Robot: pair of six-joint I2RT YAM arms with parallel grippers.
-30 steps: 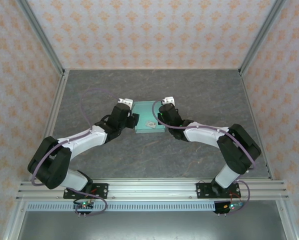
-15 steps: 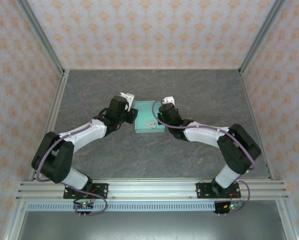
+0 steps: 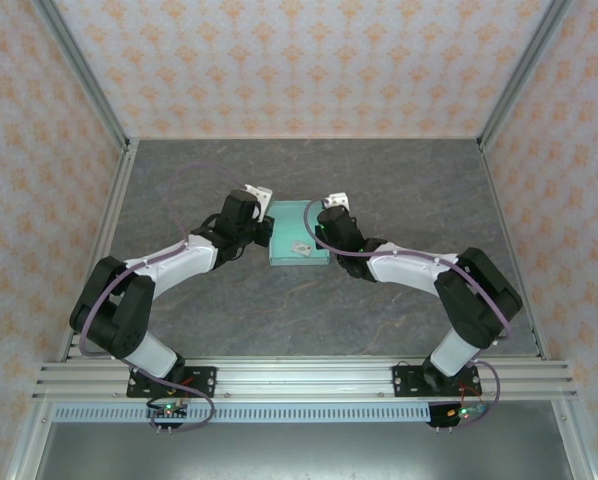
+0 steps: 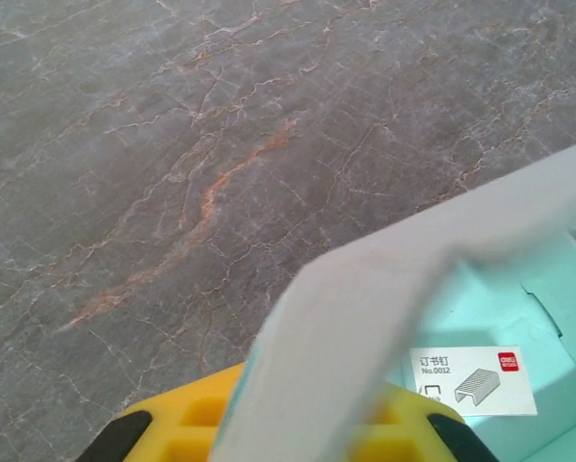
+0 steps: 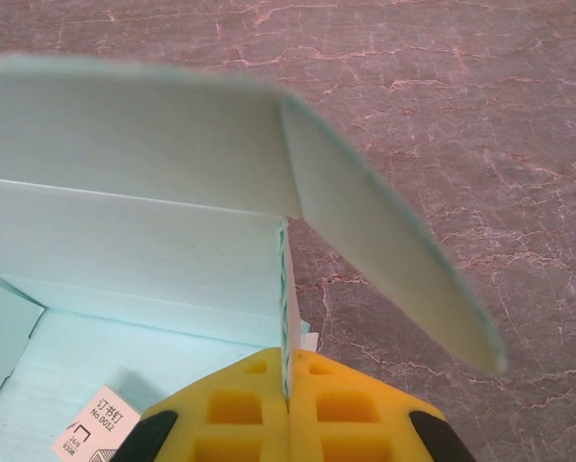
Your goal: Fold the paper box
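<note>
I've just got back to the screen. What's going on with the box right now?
Both arms are working on the mint-green paper box in the middle of the table. The right gripper is pinched on the box's right side wall, which stands upright, with an end flap angled outward beside it. The left gripper is at the box's left side with a raised flap across its fingers; whether it is clamped is unclear. The box is open, with a small white label inside.

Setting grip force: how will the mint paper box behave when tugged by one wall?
Probably floppy: the paper box is thin card, and its loose flap juts outward. Likely light, so tugging may drag it across the table. The wall pinched in the right pincer could crease.
</note>
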